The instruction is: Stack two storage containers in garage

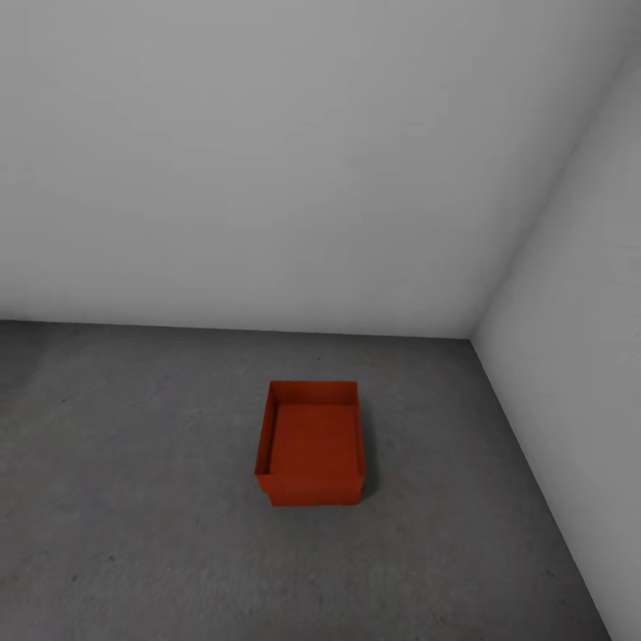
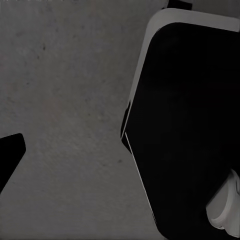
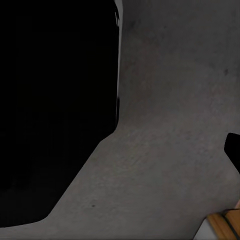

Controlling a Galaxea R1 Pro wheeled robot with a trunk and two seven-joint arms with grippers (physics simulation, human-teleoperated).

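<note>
1. From where I stand, one orange-red storage container (image 1: 312,442) sits upright and open-topped on the dark grey concrete floor (image 1: 133,499) of the garage, near the corner where the two white walls (image 1: 267,160) meet. It is empty, and nothing rests on it or touches it.

2. I see just this one container here, so I take the first half of the job as done: a bin is down on the floor as the base. The stacking half is not yet done.

3. Both wrist views look down on speckled concrete beside the robot's dark base (image 2: 190,135). A dark tip (image 2: 10,155) juts in at the edge of the left wrist view and another (image 3: 234,150) in the right wrist view. I cannot tell whether either claw is apart or together, though nothing orange-red shows by them.

4. A strip of tan wood (image 3: 222,225) shows beside the concrete in the right wrist view; what it belongs to is unclear.

5. My reading of the next move: go for the second container, then set it squarely inside the walls of this one.
</note>
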